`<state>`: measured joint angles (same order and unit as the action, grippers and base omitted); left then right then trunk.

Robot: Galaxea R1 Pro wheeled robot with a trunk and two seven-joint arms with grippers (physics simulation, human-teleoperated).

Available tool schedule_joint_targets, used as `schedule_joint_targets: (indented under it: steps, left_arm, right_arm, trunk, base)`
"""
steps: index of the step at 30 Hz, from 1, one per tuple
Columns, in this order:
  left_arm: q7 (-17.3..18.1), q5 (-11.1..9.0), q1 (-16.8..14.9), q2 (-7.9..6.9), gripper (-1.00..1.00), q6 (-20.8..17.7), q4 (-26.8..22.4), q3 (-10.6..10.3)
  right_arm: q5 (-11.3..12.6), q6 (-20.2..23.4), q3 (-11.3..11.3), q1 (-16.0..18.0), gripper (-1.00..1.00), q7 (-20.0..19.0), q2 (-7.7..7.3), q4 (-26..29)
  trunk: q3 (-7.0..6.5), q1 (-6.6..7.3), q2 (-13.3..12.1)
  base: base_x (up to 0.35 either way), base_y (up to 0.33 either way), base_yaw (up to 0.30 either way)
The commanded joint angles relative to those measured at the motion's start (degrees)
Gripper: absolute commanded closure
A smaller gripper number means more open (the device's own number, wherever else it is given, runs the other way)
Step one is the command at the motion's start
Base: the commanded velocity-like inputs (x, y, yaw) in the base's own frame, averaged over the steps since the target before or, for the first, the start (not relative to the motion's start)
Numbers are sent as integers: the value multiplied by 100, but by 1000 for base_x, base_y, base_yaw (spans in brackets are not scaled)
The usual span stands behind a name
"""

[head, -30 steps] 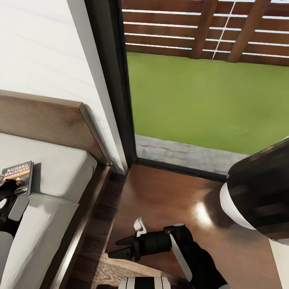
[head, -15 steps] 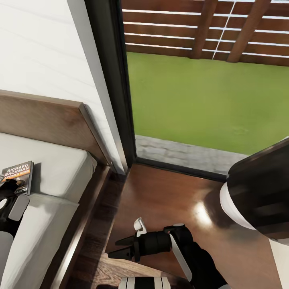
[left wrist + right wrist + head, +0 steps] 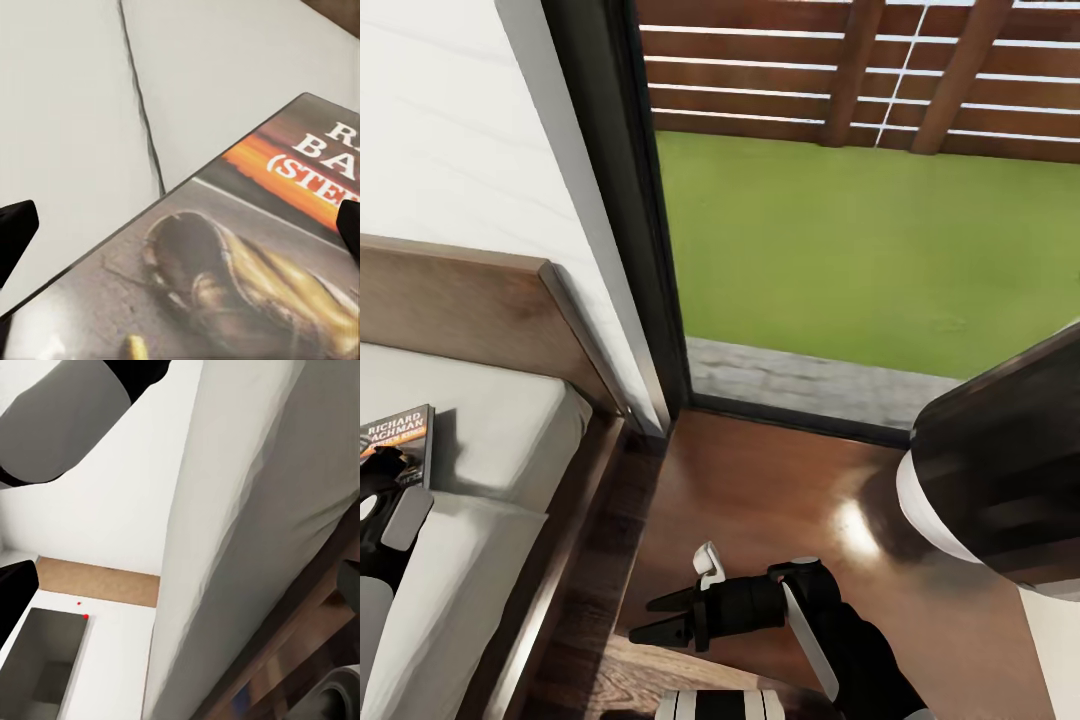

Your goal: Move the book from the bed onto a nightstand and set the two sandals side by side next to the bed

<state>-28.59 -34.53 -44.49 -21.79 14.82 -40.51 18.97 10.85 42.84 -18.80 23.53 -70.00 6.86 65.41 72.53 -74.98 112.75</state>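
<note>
The book (image 3: 400,432) lies flat on the bed's pale mattress (image 3: 500,420), close to the headboard (image 3: 460,300); its dark cover with an orange band (image 3: 247,247) is seen close up in the left wrist view. My left gripper (image 3: 382,468) hovers right over the book's near end, open, with its fingertips (image 3: 15,232) wide apart on either side. The nightstand (image 3: 780,500) stands beside the bed. My right gripper (image 3: 660,618) is open and empty over the nightstand's near edge, pointing toward the bed. The sandals are out of view.
A black-shaded lamp (image 3: 1000,470) takes up the right part of the nightstand top. A dark-framed window (image 3: 650,250) rises behind it, with grass and a wooden fence outside. The bed's dark wooden side rail (image 3: 575,540) runs between mattress and nightstand.
The camera has shifted, so bed, window and lamp sit slightly further left in the picture. The book has also shifted slightly left relative to both grippers, which keep their places in the picture.
</note>
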Motion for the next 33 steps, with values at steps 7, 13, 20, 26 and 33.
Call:
schedule_joint_targets:
  steps: [7, 13, 20, 26, 33]
  left_arm:
    - [5, -142, 2, 0, -100, 39, 148, -23]
    - [7, -142, 2, 0, -100, 41, 148, -17]
    - [8, -142, 2, 0, -100, 41, 148, -24]
    - [7, -142, 2, 0, -100, 46, 148, -25]
    - [6, -142, 2, 0, -100, 48, 148, -25]
  right_arm:
    - [32, 41, -6, 3, -100, 4, -3, -1]
    - [32, 41, -5, 3, -100, 0, -4, 0]
    - [32, 41, -7, 3, -100, 3, -3, -1]
    - [32, 41, -6, 3, -100, 4, -2, -1]
    - [32, 41, -8, 3, -100, 3, -1, 0]
  trunk:
    - [-5, 0, 1]
    - [-29, 0, 1]
    - [-32, 0, 1]
    - [-32, 0, 1]
    - [-32, 0, 1]
  base:
    - [0, 0, -50]
    - [0, 0, -137]
    - [0, 0, -12]
    - [0, 0, 0]
    - [0, 0, -1]
